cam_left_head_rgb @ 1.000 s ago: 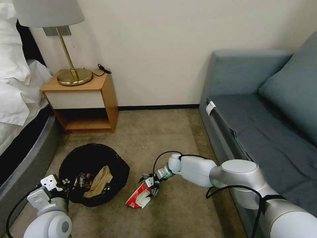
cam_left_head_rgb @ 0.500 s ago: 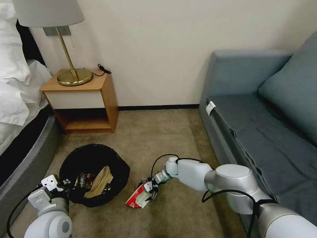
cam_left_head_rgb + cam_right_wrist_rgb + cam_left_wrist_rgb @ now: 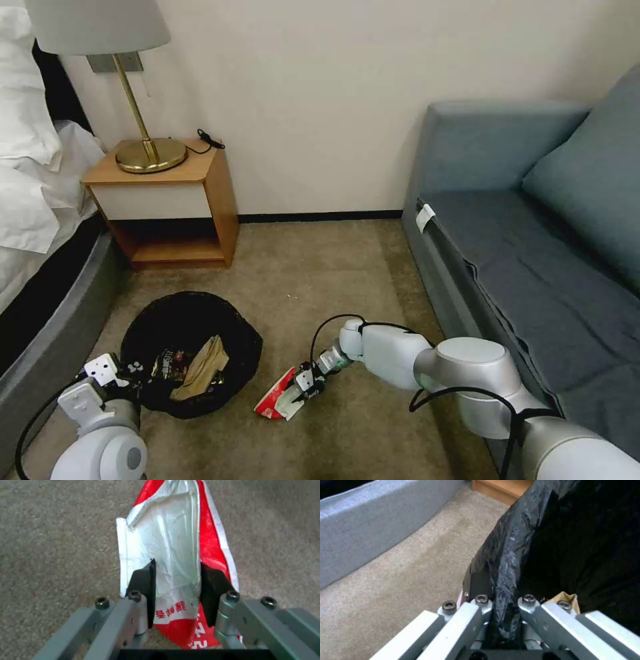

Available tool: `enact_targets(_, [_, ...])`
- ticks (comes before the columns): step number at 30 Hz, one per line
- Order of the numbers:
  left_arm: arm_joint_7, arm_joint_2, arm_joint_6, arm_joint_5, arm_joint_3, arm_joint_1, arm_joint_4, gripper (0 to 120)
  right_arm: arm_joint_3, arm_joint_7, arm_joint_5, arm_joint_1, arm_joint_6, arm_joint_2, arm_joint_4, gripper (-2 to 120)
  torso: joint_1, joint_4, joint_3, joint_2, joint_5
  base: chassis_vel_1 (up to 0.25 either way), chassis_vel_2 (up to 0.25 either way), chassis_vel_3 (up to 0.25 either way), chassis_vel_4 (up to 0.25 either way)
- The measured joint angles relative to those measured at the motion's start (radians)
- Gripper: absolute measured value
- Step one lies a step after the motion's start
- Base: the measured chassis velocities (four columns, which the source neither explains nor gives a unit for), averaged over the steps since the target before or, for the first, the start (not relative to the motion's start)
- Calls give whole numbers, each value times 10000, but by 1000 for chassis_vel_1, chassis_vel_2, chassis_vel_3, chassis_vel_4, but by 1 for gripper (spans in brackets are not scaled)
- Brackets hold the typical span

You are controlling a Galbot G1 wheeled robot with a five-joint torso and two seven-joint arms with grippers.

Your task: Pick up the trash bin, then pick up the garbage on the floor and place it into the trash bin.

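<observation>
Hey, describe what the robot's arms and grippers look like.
Both arms have glossy white and silver rounded shells with black cables looping outside. The right gripper has grey metal linkage bars, black hex bolts and black finger pads. The left gripper has paler silver bars with matching bolts.

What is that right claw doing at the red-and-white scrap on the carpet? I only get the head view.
Observer: The right gripper is closing, with a pad on each side of the carton scrap, which lies on the carpet.
Operator: And the left one, by the bin?
Observer: The left gripper is shut on the trash bin, pinching its bag-covered rim.
Operator: Anything printed on the scrap?
Observer: Red characters on its white part, between the pads.
</observation>
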Motion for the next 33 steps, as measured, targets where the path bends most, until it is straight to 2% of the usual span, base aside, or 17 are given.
enact_targets(7, [-2, 1, -18, 13, -9, -15, 32, 3, 133, 103, -42, -5, 215, -71, -7, 18, 0, 1, 0, 0, 0, 0, 0, 0, 0])
enact_targets(11, [-1, 4, -18, 13, -10, -28, 32, 3, 149, 192, 4, 11, 251, -173, 143, 17, 0, 1, 0, 0, 0, 0, 0, 0, 0])
enact_targets(14, [-1, 3, -19, 13, 3, -49, 41, 3, 150, 221, 65, 52, 260, -292, 330, 10, 0, 1, 0, 0, 0, 0, 0, 0, 0])
enact_targets(16, [-1, -6, -19, 14, 23, -67, 62, 3, 148, 251, 148, 77, 261, -377, 451, 1, 0, 0, 0, 0, 0, 0, 0, 0, 0])
enact_targets(25, [-1, -2, -19, 30, 7, -87, 71, 3, 341, 442, 383, 177, 263, -817, 988, 0, 0, 1, 0, 0, 1, 0, 0, 0, 0])
enact_targets(30, [-1, 30, 7, 30, -13, -80, 65, 3, 697, 642, 684, 506, 135, -1553, 1857, 0, 0, 2, 0, 0, 1, 0, 0, 0, 0])
enact_targets(33, [-1, 70, 30, 25, -8, -82, 60, 3, 1091, 781, 1229, 795, -79, -2289, 2680, 0, 0, 2, 0, -1, 2, 0, 0, 0, 0])
